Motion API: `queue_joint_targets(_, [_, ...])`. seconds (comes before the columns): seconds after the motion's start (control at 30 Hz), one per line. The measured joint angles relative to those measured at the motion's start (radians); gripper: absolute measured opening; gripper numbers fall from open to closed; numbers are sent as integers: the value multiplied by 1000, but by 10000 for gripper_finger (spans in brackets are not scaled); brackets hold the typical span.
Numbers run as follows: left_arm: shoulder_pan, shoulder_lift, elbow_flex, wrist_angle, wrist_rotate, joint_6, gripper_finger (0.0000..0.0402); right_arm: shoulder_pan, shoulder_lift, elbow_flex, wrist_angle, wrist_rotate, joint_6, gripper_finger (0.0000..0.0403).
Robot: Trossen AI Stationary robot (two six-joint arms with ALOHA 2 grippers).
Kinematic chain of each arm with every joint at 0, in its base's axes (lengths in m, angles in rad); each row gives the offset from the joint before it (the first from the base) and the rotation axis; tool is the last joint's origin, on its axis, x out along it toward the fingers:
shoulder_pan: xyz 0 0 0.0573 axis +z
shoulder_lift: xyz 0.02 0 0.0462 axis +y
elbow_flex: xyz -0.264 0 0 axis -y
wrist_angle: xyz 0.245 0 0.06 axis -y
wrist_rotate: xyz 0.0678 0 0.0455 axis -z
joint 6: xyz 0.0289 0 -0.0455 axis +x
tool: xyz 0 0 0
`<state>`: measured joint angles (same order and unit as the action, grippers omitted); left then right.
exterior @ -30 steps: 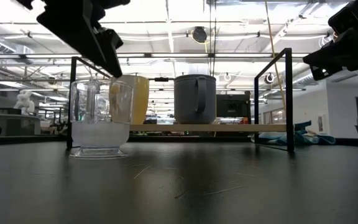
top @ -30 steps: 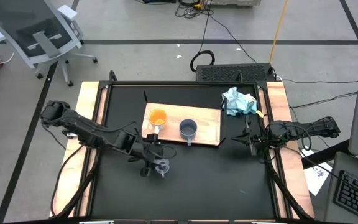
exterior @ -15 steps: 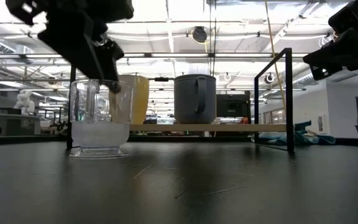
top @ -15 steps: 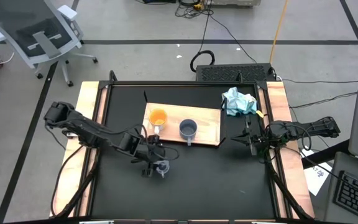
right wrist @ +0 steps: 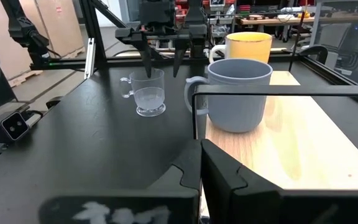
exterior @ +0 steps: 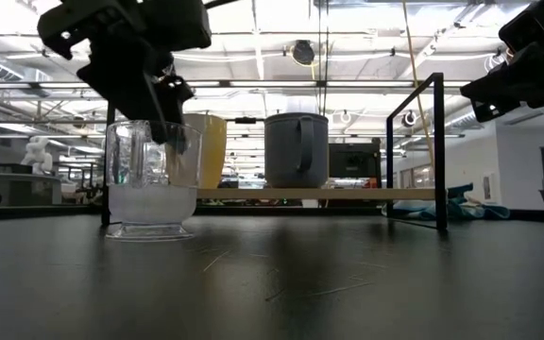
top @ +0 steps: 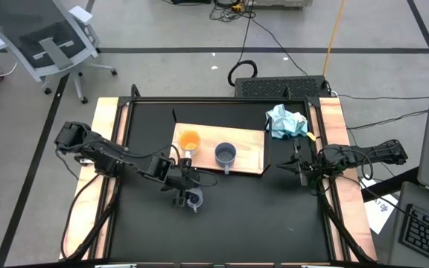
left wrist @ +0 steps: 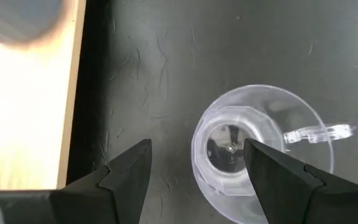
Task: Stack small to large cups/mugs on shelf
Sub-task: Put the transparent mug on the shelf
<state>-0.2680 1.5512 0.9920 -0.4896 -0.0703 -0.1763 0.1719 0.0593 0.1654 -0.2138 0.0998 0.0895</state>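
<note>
A clear glass cup (top: 193, 199) with a handle stands upright on the black table, just near of the light-wood shelf board (top: 248, 149). A yellow mug (top: 189, 140) and a blue-grey mug (top: 226, 154) stand on the board. My left gripper (left wrist: 201, 171) is open and points down over the glass cup (left wrist: 260, 143). One finger (left wrist: 278, 177) is over the cup's mouth and the other (left wrist: 129, 177) is outside its wall. From the side its tip (exterior: 171, 132) dips just below the rim. My right gripper (top: 298, 165) waits shut at the table's right edge.
A light-blue cloth (top: 285, 121) lies at the far right of the table. A black metal frame (exterior: 437, 151) stands around the board. Wooden side rails (top: 104, 149) run along the table's left and right edges.
My left gripper has moved toward the table's right edge and down, from beside the glass cup to over it. One finger now dips into the cup's mouth. The cup has stayed where it was.
</note>
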Motion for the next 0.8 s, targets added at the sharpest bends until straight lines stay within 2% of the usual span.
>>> queue_joint_targets(0.37, [-1,3,-1,-3,19,19,251,0,0,0,0,0,0,0])
queue_joint_targets(0.8, [-1,3,-1,-3,21,36,104,0,0,0,0,0,0,0])
